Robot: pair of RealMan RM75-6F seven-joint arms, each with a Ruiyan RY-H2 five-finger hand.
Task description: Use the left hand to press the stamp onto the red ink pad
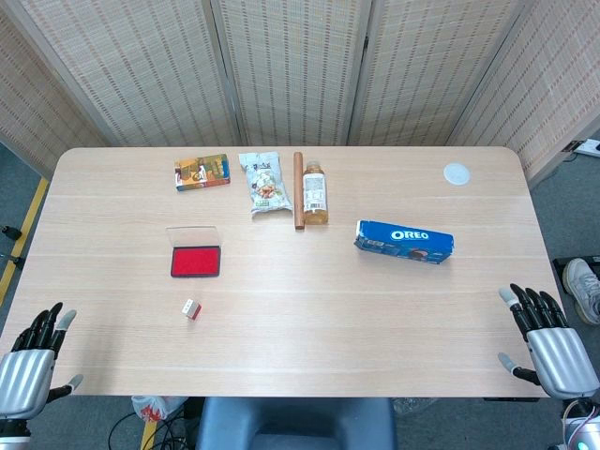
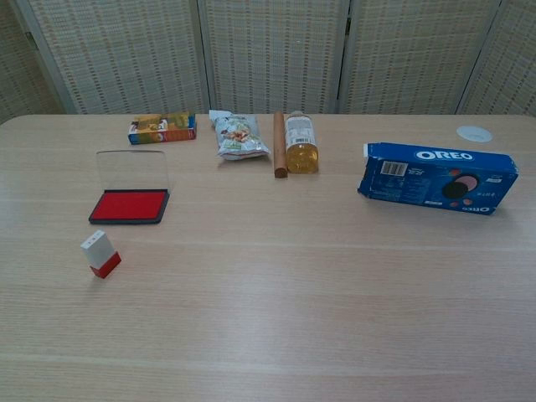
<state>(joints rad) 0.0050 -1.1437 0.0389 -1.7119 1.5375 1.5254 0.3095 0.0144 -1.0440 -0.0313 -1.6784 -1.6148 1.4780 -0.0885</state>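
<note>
One stamp (image 1: pixel 191 308) lies well apart from the empty, spread-fingered left robot hand (image 1: pixel 28 367).

Table (image 1: pixel 281 347) layout, near to far
Stamp (image 1: pixel 191 308) before ink pad (image 1: pixel 195 262); behind, left to right: small box (image 1: pixel 202 172), snack bag (image 1: pixel 262 184), wooden stick (image 1: pixel 298 190), bottle (image 1: pixel 314 193); Oreo box (image 1: pixel 404 242) right.

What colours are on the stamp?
The stamp has a white body with a red base, clearest in the chest view.
</note>
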